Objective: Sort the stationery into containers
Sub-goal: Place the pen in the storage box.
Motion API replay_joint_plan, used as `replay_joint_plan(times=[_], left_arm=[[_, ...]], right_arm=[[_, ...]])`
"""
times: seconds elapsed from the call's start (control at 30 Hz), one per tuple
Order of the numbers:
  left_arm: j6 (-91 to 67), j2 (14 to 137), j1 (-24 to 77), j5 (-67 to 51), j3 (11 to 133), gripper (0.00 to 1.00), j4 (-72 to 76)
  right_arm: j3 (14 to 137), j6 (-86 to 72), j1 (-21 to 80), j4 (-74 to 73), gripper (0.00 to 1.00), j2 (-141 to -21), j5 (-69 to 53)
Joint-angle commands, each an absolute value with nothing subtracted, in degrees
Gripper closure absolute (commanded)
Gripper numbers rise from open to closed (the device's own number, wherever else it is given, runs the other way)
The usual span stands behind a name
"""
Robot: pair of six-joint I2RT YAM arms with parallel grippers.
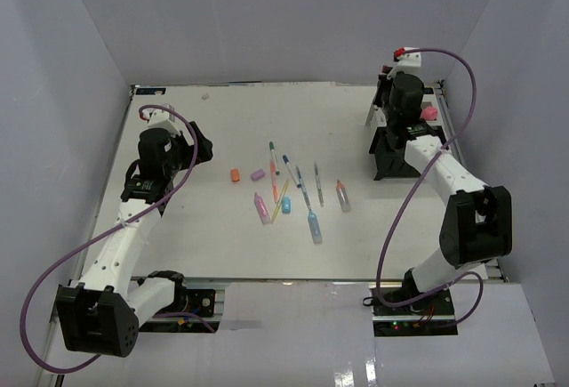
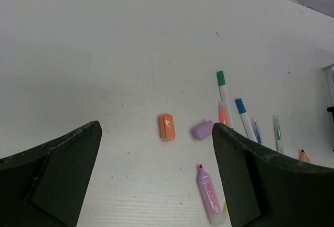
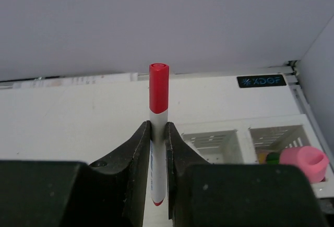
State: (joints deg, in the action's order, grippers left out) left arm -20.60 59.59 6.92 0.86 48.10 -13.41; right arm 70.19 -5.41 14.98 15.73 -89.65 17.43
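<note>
Right hand (image 3: 158, 128): fingers clamped on a red-capped pen (image 3: 158, 88), red cap pointing to the top of the wrist frame. In the top view it sits at upper right, over the organizer (image 1: 391, 154). White mesh compartments (image 3: 214, 142) at lower right of the wrist frame; a pink cylindrical piece lies in the rightmost one.

Left hand (image 2: 156, 133): fingers wide apart, holding nothing, above the bench (image 1: 222, 245) at centre left of the top view. Its wrist view shows an orange eraser (image 2: 166, 127), a purple piece (image 2: 202, 130) just right of it and a pink highlighter (image 2: 209, 198) lower down. A green-capped pen (image 2: 223, 94) and a blue-capped pen (image 2: 243, 117) lie at right.
</note>
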Motion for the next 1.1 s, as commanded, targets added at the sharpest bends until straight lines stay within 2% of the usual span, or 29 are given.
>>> replay_joint_plan(times=[0.0, 0.2, 0.37, 0.53, 0.63, 0.67, 0.83, 0.97, 1.07], left_arm=[[-20.30, 59.24, 6.77, 0.70, 47.90, 0.02, -13.36], [-20.30, 59.50, 6.77, 0.88, 47.81, 0.02, -13.27], [-20.13, 60.12, 6.77, 0.44, 47.81, 0.02, -13.18], [-20.13, 60.47, 6.77, 0.09, 47.81, 0.02, -13.27], [-20.21, 60.21, 6.77, 0.09, 47.81, 0.02, -13.18], [-20.21, 60.12, 6.68, 0.09, 47.81, 0.02, -13.18], [-20.39, 59.94, 6.68, 0.09, 47.81, 0.02, -13.10], [-20.48, 59.41, 6.68, -1.76, 47.90, 0.02, -13.01], [-20.39, 59.33, 6.77, -1.58, 47.90, 0.02, -13.01]], right_arm=[[67.07, -1.15, 11.79, 32.24, 0.92, -90.44, 18.02], [66.80, -1.05, 6.95, 40.94, 0.90, -97.01, 17.14], [68.38, -1.67, 5.54, 42.10, 0.89, -102.39, 15.47], [64.35, -2.81, 5.54, 43.24, 0.80, -102.92, 15.47], [61.09, -3.43, 5.54, 43.33, 0.72, -100.64, 14.77], [60.56, -3.43, 5.54, 42.90, 0.64, -99.50, 14.16], [61.08, -1.59, 6.50, 36.14, 0.52, -95.19, 11.26], [62.57, -0.26, 10.10, 27.88, 0.49, -90.10, 10.55], [68.08, -0.53, 14.93, 14.54, 0.47, -87.72, 9.58]])
